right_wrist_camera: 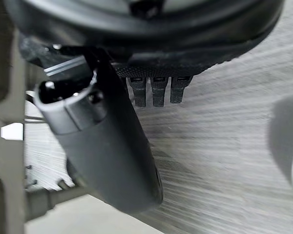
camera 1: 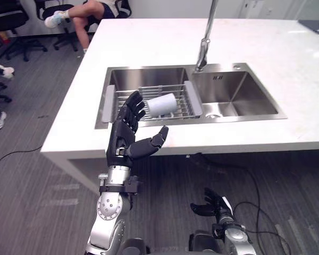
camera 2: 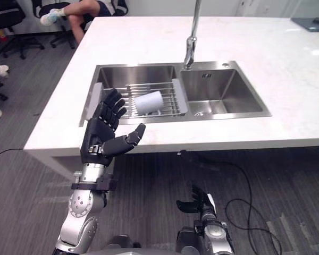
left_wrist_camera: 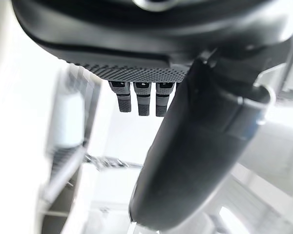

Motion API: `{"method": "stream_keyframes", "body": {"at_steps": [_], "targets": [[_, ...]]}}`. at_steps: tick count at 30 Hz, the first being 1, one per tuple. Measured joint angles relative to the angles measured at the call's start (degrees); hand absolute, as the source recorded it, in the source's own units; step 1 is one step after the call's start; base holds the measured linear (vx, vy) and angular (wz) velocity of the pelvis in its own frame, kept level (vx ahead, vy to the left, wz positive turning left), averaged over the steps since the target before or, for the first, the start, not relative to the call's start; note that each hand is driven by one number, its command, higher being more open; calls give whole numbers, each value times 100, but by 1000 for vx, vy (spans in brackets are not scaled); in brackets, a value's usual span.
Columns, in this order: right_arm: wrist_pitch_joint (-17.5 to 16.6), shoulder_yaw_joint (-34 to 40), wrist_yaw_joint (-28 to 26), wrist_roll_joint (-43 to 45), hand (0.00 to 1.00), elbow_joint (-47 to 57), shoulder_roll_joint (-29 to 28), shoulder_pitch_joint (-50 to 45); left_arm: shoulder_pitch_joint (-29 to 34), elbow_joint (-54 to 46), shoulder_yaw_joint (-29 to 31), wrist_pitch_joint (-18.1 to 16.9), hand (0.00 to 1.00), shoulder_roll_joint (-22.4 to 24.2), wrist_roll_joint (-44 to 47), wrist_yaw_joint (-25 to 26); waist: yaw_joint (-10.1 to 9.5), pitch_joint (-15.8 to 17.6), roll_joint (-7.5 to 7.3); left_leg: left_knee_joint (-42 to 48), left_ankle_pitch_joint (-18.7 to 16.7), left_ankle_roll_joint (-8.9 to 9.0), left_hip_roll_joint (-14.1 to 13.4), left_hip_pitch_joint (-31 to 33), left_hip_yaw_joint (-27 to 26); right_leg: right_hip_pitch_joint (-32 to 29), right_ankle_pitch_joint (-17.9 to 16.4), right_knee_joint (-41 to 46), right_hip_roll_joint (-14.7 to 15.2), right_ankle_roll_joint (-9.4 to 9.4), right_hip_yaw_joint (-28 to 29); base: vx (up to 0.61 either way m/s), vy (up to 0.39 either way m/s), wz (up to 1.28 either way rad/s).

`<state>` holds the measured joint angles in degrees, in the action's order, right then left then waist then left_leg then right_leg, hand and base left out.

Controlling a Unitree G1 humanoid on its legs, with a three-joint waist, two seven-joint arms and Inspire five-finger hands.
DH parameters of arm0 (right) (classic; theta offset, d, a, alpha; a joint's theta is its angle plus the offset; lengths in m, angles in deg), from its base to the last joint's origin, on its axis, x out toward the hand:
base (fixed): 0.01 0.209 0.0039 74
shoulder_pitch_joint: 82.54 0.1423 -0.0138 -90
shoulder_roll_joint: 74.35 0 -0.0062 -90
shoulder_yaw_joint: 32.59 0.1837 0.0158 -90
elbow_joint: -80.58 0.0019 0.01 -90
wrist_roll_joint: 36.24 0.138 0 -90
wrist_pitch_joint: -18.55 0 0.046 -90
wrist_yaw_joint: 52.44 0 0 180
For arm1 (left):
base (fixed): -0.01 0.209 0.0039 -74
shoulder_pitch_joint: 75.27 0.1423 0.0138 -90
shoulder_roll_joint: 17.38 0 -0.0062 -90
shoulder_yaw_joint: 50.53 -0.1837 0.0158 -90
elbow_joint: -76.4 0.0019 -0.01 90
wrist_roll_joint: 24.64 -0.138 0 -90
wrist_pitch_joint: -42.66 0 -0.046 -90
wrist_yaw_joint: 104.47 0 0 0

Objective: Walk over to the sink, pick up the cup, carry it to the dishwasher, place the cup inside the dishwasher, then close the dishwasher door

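Left hand (camera 1: 125, 139) splayed, empty, masking rack (camera 1: 182, 102) corner by sideways cup (camera 1: 161, 104); right hand (camera 1: 211, 205) slack.

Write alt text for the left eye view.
The robot's open dark left hand hovers before a steel double sink in a white counter; a white cup lies sideways on the sink's wire rack. The right hand hangs low.
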<state>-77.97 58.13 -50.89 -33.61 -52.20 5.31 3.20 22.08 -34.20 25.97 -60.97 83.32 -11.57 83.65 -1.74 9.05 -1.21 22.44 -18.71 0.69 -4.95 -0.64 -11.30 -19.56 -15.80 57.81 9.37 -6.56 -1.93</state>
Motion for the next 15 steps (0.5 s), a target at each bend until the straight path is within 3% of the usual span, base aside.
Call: {"method": "stream_keyframes", "body": {"at_steps": [1,2,4,5,7,8,10,12,14,15], "targets": [[1,3,-21,2,90,161,6,-83,-58,1,19,1,90,-1,-74,5,31,0,5,-52,-17,49,-106,-119,26,-220,-94,-384,-52,150,-117,343,-324,14],[1,2,-37,6,90,299,10,-148,-92,2,65,1,90,1,-120,26,97,-26,-24,-31,-68,156,-202,-196,72,-333,-29,-1383,-118,203,-185,356,-344,21],[-9,-1,-35,9,90,327,40,-210,-160,65,105,-18,90,-53,-216,33,129,-74,-96,58,-192,379,-197,-204,162,-233,598,-2300,-123,358,-177,256,-234,19],[0,18,-27,23,90,161,229,-207,-203,265,84,66,90,130,-323,27,81,-213,236,21,-216,492,-481,-260,351,-127,512,-2298,-394,499,-337,251,-199,2],[5,53,-27,52,90,201,344,-232,-256,348,82,90,90,227,-425,29,137,-278,343,124,11,593,-622,-256,391,12,380,-2394,-474,600,-485,318,-256,17],[6,81,-29,64,90,249,353,-327,-345,371,74,145,90,261,-487,14,140,-250,390,679,175,655,-796,-68,408,285,357,-2591,-569,646,-598,263,-228,33],[8,103,-27,114,90,362,332,-533,-409,364,94,151,90,264,-516,30,95,-242,386,1927,442,662,-1059,349,438,806,359,-2952,-671,735,-718,206,-173,18],[6,118,-19,285,90,501,349,-668,-407,304,113,130,90,263,-531,33,56,-272,352,2400,317,532,-1078,670,342,1157,358,-3232,-680,760,-756,150,-74,7],[-5,115,-19,293,90,513,383,-620,-482,237,170,91,90,217,-647,25,21,-370,429,1610,226,311,-867,933,276,1278,343,-3441,-683,784,-731,110,56,-2],[-6,111,-34,296,90,489,418,-580,-556,237,182,78,90,160,-672,25,-24,-394,468,928,392,217,-725,936,300,1291,367,-3487,-698,740,-699,161,148,-23]]}}
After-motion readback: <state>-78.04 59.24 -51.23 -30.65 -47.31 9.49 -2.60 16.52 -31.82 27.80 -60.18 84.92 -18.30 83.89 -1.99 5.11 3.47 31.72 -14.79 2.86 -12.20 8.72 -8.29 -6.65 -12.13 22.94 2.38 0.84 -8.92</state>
